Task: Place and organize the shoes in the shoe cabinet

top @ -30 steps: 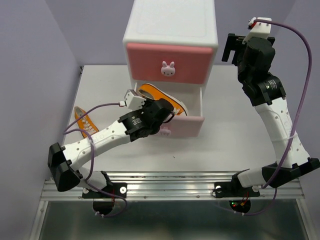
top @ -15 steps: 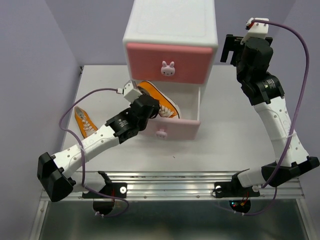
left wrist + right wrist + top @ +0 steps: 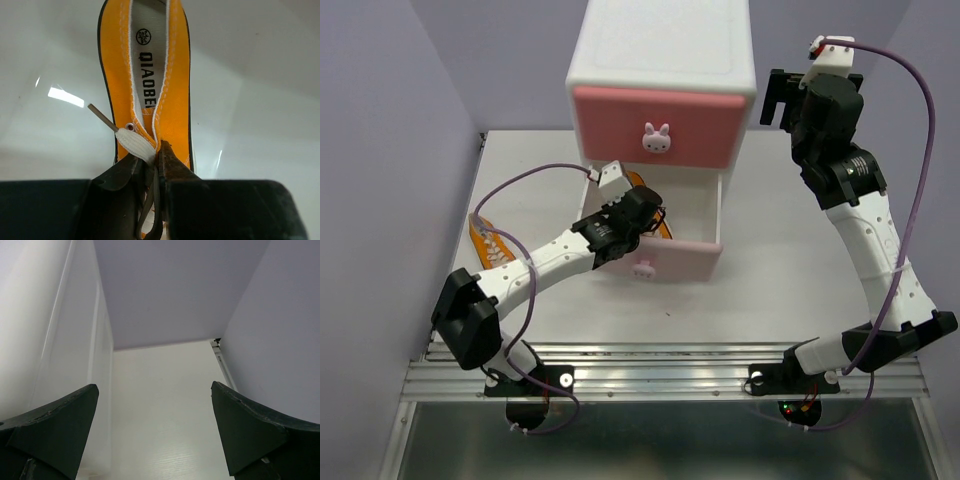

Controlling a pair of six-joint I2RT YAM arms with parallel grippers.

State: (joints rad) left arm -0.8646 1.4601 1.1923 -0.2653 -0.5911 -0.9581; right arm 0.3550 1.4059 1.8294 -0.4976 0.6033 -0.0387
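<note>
The white shoe cabinet stands at the back, its deep pink upper drawer closed and its pale pink lower drawer pulled open. My left gripper is down in the open drawer, shut on an orange shoe. In the left wrist view the fingers pinch that shoe at its laces and tongue, and it lies on the drawer's white floor. The second orange shoe lies on the table at the left. My right gripper is open and empty, held high beside the cabinet. The black shoes are out of view.
The cabinet's white side wall is just left of my right gripper, with bare table below it. A purple wall borders the table on the left. A metal rail runs along the near edge.
My left arm has swung round and carried the orange shoe further into the open lower drawer, lowering it. The right arm has not moved.
</note>
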